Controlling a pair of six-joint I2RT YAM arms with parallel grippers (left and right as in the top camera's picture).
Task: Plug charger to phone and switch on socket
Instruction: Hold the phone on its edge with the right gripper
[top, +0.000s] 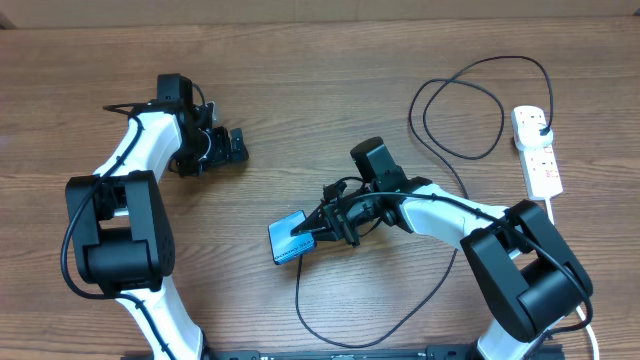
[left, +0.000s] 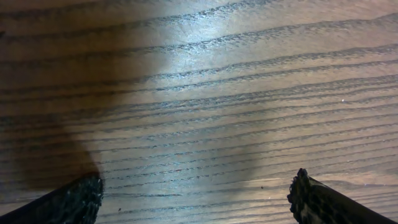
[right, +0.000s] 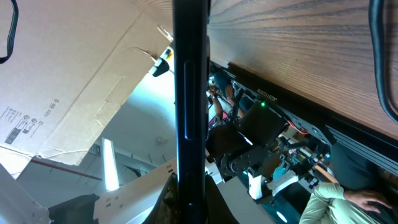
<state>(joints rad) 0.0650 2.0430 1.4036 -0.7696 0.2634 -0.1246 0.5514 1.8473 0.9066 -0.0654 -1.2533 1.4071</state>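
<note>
Wooden table, white socket at right; black charger looped beside it

Phone held in right gripper, above table centre; on table: socket far right (charger loops between, plugged into socket).

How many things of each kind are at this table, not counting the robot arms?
Phone: 1
Charger cable: 1
Power strip: 1
Total: 3

Robot lab: wooden table, cardboard box
</note>
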